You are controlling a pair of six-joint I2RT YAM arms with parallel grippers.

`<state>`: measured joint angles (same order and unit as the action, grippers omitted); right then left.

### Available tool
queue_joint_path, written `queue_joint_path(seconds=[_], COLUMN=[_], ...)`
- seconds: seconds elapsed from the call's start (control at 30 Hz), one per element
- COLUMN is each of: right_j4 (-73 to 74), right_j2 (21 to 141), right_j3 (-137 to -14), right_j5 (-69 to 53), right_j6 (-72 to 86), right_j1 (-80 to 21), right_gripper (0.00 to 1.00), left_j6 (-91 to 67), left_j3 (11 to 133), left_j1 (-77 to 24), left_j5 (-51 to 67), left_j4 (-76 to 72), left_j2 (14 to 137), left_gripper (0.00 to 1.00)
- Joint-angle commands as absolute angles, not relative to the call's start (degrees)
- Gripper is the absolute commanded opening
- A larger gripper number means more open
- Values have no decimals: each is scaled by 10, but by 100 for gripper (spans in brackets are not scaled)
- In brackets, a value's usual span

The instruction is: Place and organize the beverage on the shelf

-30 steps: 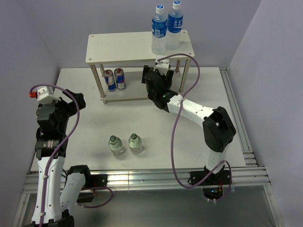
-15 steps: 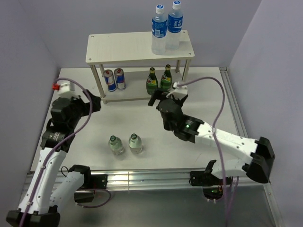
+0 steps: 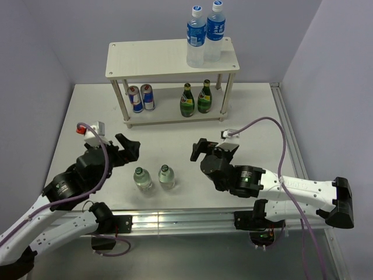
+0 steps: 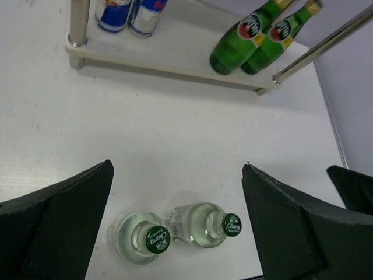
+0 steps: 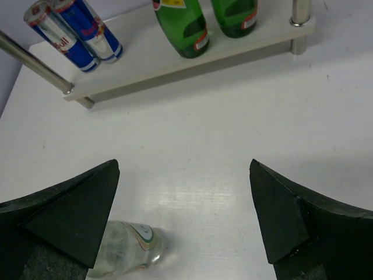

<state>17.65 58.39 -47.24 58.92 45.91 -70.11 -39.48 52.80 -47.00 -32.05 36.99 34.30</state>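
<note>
Shelf top centre of bench; cans + green bottles on lower tier. Clear bottles lower centre, btwn left fingers & right fingers, both spread, empty.

Cream 2-tier shelf: 2 blue bottles up top, 2 cans + 2 green bottles below; 2 clear bottles upright on worktop.

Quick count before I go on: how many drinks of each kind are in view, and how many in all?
Blue-labelled water bottles: 2
Blue and silver cans: 2
Green glass bottles: 2
Clear bottles with green caps: 2
Total: 8
</note>
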Motion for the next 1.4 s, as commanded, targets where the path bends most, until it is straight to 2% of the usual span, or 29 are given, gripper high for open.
queue_joint_path(seconds=[0.0, 0.13, 0.27, 0.4, 0.43, 0.57, 1.07, 1.37], right_j4=[219, 252, 257, 261, 263, 274, 280, 291], right_j2=[546, 527, 505, 486, 484, 476, 474, 484], right_j3=[-455, -443, -424, -410, -409, -402, -388, -386], right_j5=[631, 639, 639, 638, 638, 643, 640, 638], right_j6=[512, 537, 539, 542, 541, 548, 558, 570], right_j1=[-715, -724, -727, -728, -729, -728, -728, -729], right_gripper=[100, 100, 100, 100, 100, 100, 100, 100], left_j6=[-514, -619, -741, -1079, -1075, -1111, -1222, -1277], left_j3=[483, 461, 471, 504, 514, 512, 440, 420], left_j1=[-526, -603, -698, -821, -849, -850, -860, -859], left_j5=[-435, -517, -611, -702, -707, -708, -737, -758], left_j4=[431, 457, 546, 786, 786, 786, 787, 787], left_j2=[341, 341, 438, 552, 572, 638, 666, 713], left_gripper=[99, 99, 99, 99, 99, 99, 99, 88])
